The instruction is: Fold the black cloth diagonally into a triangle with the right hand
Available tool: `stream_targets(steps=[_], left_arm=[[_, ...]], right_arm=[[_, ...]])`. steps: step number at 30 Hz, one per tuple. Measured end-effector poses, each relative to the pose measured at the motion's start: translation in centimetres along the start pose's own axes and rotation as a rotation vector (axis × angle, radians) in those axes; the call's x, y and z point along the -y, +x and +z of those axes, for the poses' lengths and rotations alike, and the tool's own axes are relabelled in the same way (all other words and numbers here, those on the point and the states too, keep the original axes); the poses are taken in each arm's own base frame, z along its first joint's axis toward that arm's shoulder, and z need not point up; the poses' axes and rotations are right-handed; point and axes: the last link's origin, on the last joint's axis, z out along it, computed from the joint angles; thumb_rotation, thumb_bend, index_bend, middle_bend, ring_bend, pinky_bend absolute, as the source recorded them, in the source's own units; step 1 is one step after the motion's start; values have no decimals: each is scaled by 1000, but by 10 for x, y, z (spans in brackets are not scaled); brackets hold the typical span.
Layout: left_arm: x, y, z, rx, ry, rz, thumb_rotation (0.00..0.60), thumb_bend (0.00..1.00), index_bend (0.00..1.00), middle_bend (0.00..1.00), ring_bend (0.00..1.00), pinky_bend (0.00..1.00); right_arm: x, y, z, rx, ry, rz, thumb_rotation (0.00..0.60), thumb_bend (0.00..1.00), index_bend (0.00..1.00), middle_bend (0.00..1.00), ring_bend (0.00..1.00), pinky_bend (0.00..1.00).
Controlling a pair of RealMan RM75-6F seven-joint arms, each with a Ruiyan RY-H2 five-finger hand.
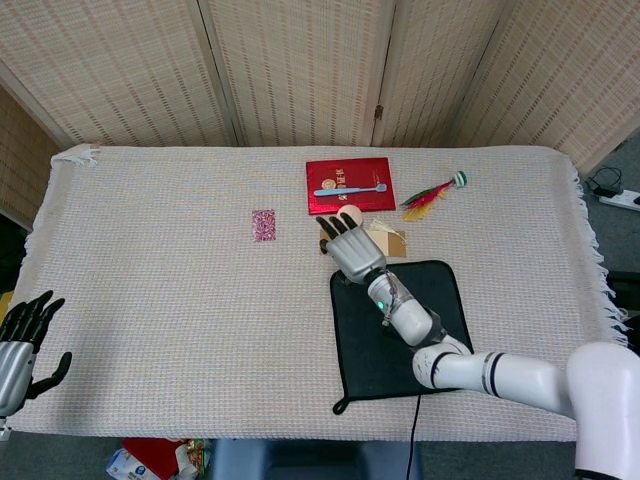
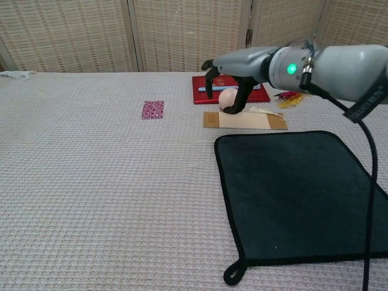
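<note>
The black cloth [image 1: 356, 336] lies flat and square on the table, right of centre, with its hanging loop [image 2: 233, 273] at the near left corner. My right hand [image 1: 352, 247] hovers above the cloth's far left corner; its arm crosses the cloth diagonally from the near right. In the chest view this right hand [image 2: 233, 73] hangs in the air with fingers apart and pointing down, holding nothing, in front of the pink ball [image 2: 229, 99]. My left hand [image 1: 18, 345] rests at the table's near left edge, fingers spread and empty.
Just beyond the cloth lie a tan card [image 2: 244, 120], the ball and a red booklet [image 1: 348, 185] with a blue toothbrush [image 1: 350, 189] on it. A feather toy [image 1: 430, 193] is at the far right, a small pink patch [image 1: 263, 224] further left.
</note>
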Motion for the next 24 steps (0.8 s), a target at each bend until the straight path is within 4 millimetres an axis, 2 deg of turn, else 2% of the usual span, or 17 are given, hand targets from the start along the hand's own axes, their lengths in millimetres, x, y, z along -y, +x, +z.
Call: stream_targets(steps=[5, 11, 24], left_arm=[[4, 5, -1, -17, 3, -24, 600, 503, 92, 11, 0, 0], [10, 11, -1, -34, 17, -30, 600, 503, 90, 11, 0, 0], [10, 9, 0, -32, 25, -22, 600, 504, 88, 12, 0, 0]], right_arm=[[12, -16, 29, 55, -10, -45, 600, 454, 408, 0, 0, 0], [14, -35, 46, 120, -26, -93, 600, 460, 412, 0, 0, 0], [6, -51, 46, 183, -33, -110, 600, 461, 412, 0, 0, 0]])
